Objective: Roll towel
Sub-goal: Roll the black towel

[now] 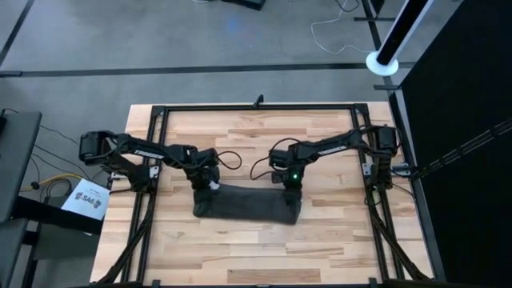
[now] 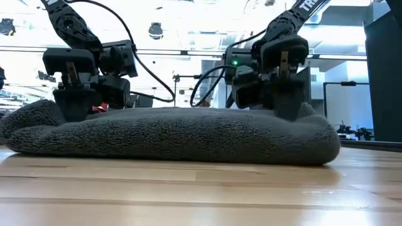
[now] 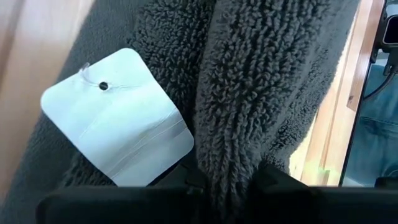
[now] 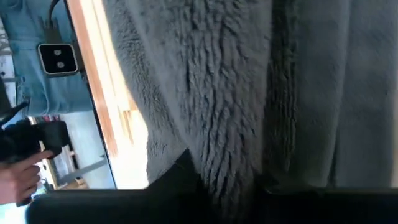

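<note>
1. terry pile fills both wrist views, so start there: the towel (image 3: 273, 93) is bunched into a thick ridge running straight down between the left arm's dark fingers (image 3: 280, 186), with the white label (image 3: 118, 118) lying flat just beside them.
2. left gripper (image 1: 210, 182) looks closed down tight on that fold, pile squeezed between the fingers with no gap showing. it sits at the towel's far-edge corner on its own side.
3. right gripper (image 1: 290, 182) is doing the same at the other far corner. in its wrist view a fold of towel (image 4: 211, 124) is pinched between the fingers (image 4: 180, 174), nearly closed on it.
4. from table height the towel (image 2: 176, 135) is a long low hump on the wooden table (image 2: 201, 194), both grippers planted on top near its two ends, left gripper (image 2: 78, 103) and right gripper (image 2: 276, 94).
5. my read: this is early in the roll, the far edge gripped but only one low fold made.
6. next move probably needs both arms lifting a touch and carrying that edge over toward the near side together. if one leads, the roll goes crooked.
7. someone's hand (image 4: 15, 171) shows past the table edge, not involved.
</note>
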`<control>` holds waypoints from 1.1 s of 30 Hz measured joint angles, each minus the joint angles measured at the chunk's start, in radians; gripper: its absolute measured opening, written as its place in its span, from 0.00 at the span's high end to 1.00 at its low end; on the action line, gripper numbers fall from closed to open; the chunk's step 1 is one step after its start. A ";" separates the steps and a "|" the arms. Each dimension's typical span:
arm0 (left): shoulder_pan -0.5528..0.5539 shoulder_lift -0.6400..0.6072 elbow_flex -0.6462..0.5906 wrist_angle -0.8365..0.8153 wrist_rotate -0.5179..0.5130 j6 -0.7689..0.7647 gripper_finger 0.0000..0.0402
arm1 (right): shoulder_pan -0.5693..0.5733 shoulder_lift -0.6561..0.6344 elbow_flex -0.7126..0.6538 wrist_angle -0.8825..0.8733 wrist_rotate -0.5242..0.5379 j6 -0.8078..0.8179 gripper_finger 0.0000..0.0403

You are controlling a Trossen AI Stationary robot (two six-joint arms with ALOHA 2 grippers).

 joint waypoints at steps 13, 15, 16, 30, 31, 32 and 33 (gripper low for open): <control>-0.002 0.001 -0.001 -0.012 0.020 -0.005 0.94 | -0.104 -0.191 0.196 -0.405 0.123 -0.072 0.60; -0.002 0.001 -0.001 -0.011 0.023 -0.005 0.94 | -0.097 -0.208 0.203 -0.291 0.076 -0.051 0.66; -0.002 0.001 -0.001 -0.011 0.024 -0.004 0.94 | -0.091 -0.206 0.203 -0.225 0.041 -0.035 0.70; -0.002 0.001 0.000 -0.001 0.030 -0.021 0.94 | -0.002 0.127 0.202 0.180 -0.126 0.073 1.00; -0.002 0.001 0.001 -0.002 0.033 -0.026 0.94 | -0.004 0.143 0.202 0.170 -0.120 0.069 1.00; -0.003 0.002 0.005 -0.006 0.037 -0.032 0.94 | -0.009 0.155 0.202 0.166 -0.119 0.058 1.00; -0.003 0.002 0.013 -0.016 0.047 -0.032 0.94 | -0.013 0.165 0.204 0.159 -0.119 0.050 1.00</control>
